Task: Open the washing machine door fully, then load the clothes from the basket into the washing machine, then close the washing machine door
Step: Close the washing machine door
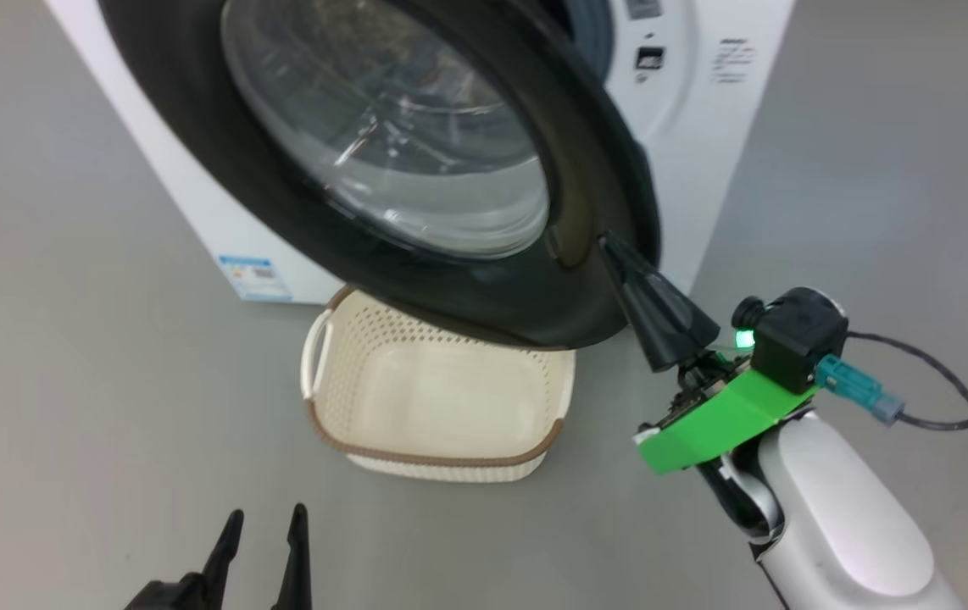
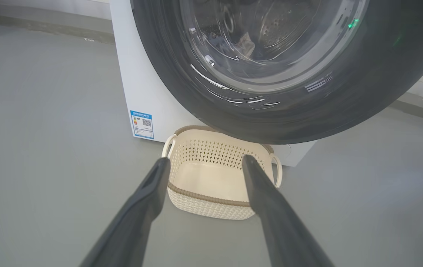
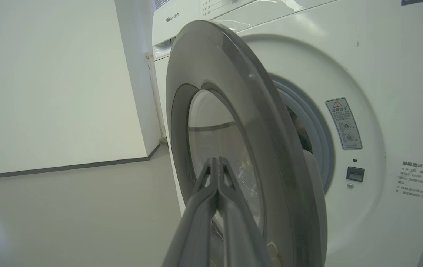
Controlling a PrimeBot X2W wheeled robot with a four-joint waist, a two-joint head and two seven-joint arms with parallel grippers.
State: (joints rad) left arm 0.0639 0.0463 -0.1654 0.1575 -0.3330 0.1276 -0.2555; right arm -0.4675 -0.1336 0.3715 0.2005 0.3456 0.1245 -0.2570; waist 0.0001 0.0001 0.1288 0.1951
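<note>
Empty basket (image 1: 450,398), washing machine door (image 1: 450,296) ajar
Right tool (image 1: 615,250), tips together as a pusher, meets its rim, likely to shut it; left tool (image 1: 268,518) hangs spread, clear.

Black door (image 1: 450,292), white washing machine (image 1: 704,169), cream perforated brown-rimmed basket (image 1: 433,347)

Looks like a bare test room fitted out as a laundry corner, not a lived-in home. Shows seamless grey floor (image 1: 69,381), a blank white wall (image 3: 48,74) with a dark skirting strip (image 3: 67,167) along its foot, a white pipe (image 3: 155,92) climbing the corner, and one white washing machine (image 3: 382,74) standing alone on that floor, a cream basket (image 1: 416,343) just before it.
</note>
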